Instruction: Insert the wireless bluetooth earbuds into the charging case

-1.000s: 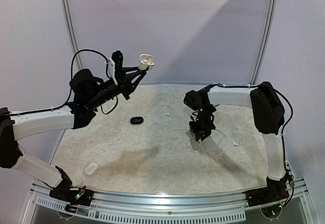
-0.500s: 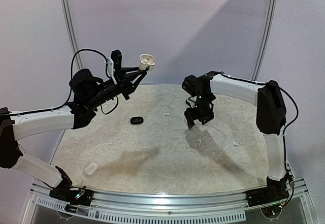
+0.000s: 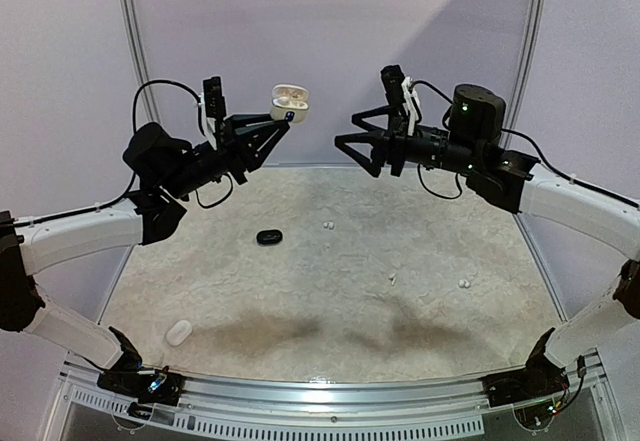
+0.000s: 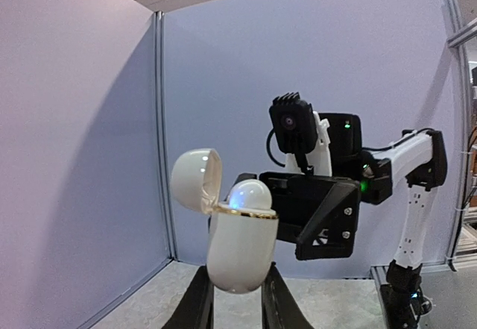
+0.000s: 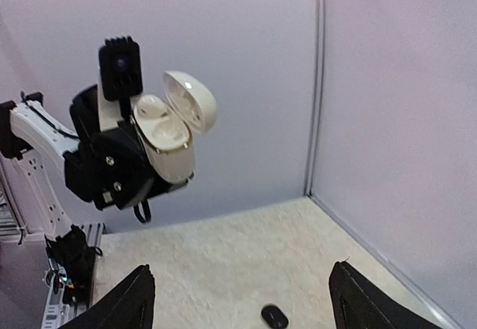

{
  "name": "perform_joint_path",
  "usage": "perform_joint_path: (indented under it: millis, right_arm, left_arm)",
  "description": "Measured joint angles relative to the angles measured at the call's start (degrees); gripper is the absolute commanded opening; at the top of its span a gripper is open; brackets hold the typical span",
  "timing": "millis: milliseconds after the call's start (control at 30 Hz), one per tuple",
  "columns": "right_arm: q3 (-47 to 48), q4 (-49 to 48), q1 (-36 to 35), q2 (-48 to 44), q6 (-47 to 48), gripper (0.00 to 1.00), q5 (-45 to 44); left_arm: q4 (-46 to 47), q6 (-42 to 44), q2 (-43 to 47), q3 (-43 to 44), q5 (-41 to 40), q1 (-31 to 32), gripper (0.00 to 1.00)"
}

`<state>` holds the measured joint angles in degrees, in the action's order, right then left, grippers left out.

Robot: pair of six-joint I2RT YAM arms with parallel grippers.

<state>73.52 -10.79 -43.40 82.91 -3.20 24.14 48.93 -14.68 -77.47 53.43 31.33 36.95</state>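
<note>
My left gripper (image 3: pixel 283 121) is shut on a white charging case (image 3: pixel 290 104), held high in the air with its lid (image 4: pixel 195 180) flipped open. In the left wrist view the case (image 4: pixel 242 243) stands upright between the two fingers, and a white rounded bud (image 4: pixel 250 195) with a blue glow sits in its opening. My right gripper (image 3: pixel 345 131) is open and empty, raised level with the case and just right of it, pointing at it. From the right wrist the case (image 5: pixel 168 139) shows at upper left. Loose white earbuds (image 3: pixel 327 226) (image 3: pixel 393 281) (image 3: pixel 462 284) lie on the table.
A black oval case (image 3: pixel 268 236) lies left of centre on the table, also low in the right wrist view as the black case (image 5: pixel 274 316). A white oval case (image 3: pixel 179 332) rests near the front left. Purple walls close the back and sides.
My right arm rose from the table surface and swung up to face the held case, its jaws opening wide. A white bud lies where it had been. The left arm barely shifted.
</note>
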Motion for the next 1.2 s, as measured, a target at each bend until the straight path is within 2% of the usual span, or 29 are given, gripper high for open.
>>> perform_joint_path:
  millis: [167,333,567,700,1000,1200]
  right_arm:
    - [2.54,-14.43,-0.52,6.21,-0.72,0.68,7.23]
    - [5.18,-20.46,-0.87,10.67,-3.45,0.59,11.43]
    - [11.85,-21.94,-1.97,14.23,-5.92,0.48,15.80]
    - [12.50,-22.23,-2.34,15.23,-7.15,0.47,17.05]
    - [15.93,-21.66,-2.36,17.97,-9.90,0.35,19.28]
    - [17.42,-21.27,-2.38,19.15,-11.41,0.39,20.55]
  left_arm:
    - [1.84,-2.34,0.00,1.42,2.32,0.00,0.00]
    - [2.29,-3.72,0.00,1.62,3.06,0.00,0.00]
    - [2.38,-4.35,0.00,1.62,2.93,0.07,0.00]
    - [2.49,-4.48,0.00,1.62,2.73,0.07,0.00]
    - [2.75,-4.50,0.00,1.62,2.32,0.07,0.00]
    - [2.91,-4.48,0.00,1.62,1.86,0.07,0.00]
